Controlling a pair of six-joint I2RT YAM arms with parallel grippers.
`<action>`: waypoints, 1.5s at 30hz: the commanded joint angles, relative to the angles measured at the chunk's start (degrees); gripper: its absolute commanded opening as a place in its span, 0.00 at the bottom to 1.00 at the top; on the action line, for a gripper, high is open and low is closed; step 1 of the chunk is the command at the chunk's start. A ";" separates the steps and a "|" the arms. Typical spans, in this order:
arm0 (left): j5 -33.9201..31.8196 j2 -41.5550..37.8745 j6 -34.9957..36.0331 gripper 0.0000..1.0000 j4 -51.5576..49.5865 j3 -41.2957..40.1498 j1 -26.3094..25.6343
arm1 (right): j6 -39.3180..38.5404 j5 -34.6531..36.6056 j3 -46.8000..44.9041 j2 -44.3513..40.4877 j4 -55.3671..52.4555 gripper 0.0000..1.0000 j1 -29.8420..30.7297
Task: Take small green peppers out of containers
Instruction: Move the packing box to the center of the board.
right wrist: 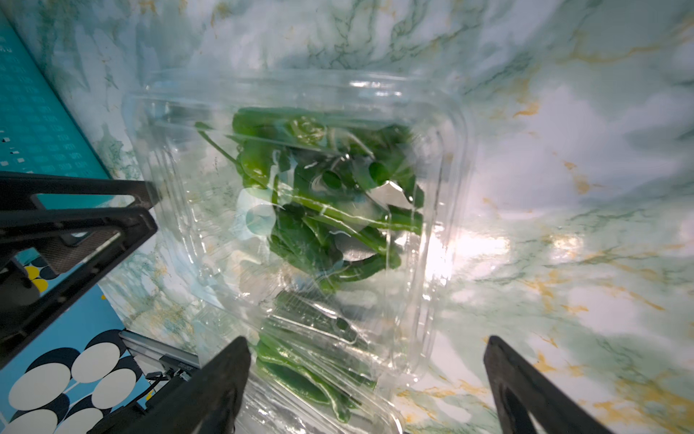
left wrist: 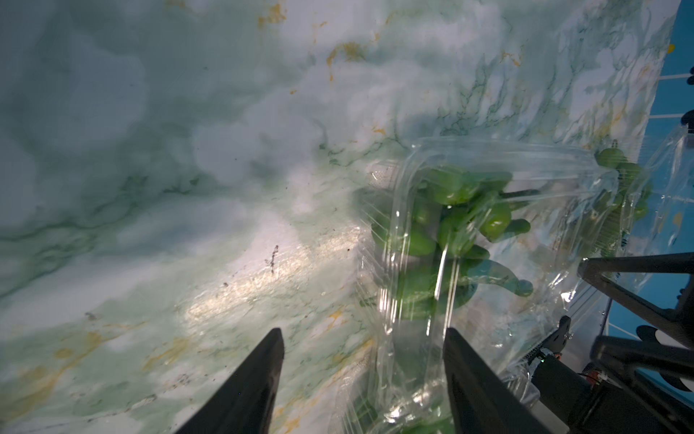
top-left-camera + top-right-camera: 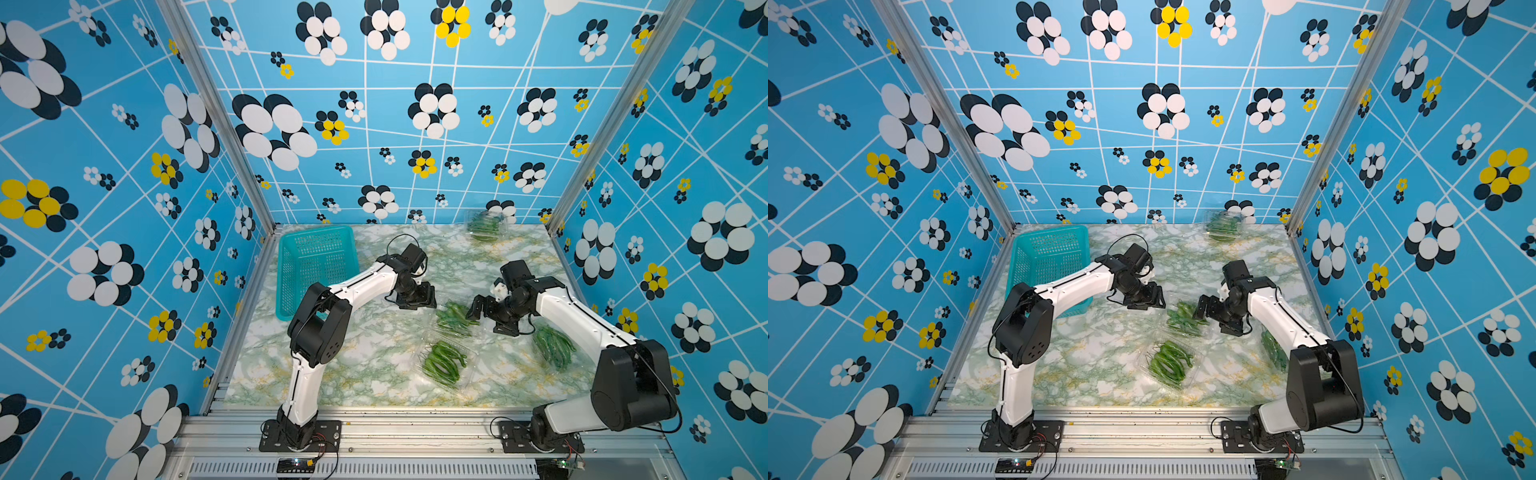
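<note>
Small green peppers fill a clear container (image 3: 455,318) at mid table; the right wrist view shows it shut, with the peppers (image 1: 319,195) inside. My left gripper (image 3: 422,301) stands open at its left edge, with the container's side wall (image 2: 409,285) between the fingers. My right gripper (image 3: 482,320) is wide open at the opposite side, jaws either side of a corner of the container (image 1: 300,225). A second container of peppers (image 3: 446,363) lies nearer the front and a third (image 3: 484,226) is at the back wall. Another bunch of peppers (image 3: 555,347) lies beside the right arm.
A teal perforated basket (image 3: 316,270) stands at the back left, behind the left arm. The marbled table (image 3: 374,374) is walled on three sides by blue flowered panels. Both arm bases sit on the front rail.
</note>
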 commanded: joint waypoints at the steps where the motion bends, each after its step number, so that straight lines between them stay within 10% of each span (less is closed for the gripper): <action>1: 3.87 1.39 -0.34 0.70 1.06 3.13 -0.19 | 0.60 -1.33 -0.61 1.65 1.08 0.98 -0.10; 27: 16.20 16.31 3.95 0.37 -3.24 20.35 3.02 | 3.04 -7.13 9.05 16.38 8.07 0.71 -0.10; 45: 14.44 32.14 0.62 0.49 -0.98 47.91 14.17 | 4.93 -11.72 26.40 29.43 10.75 0.91 0.04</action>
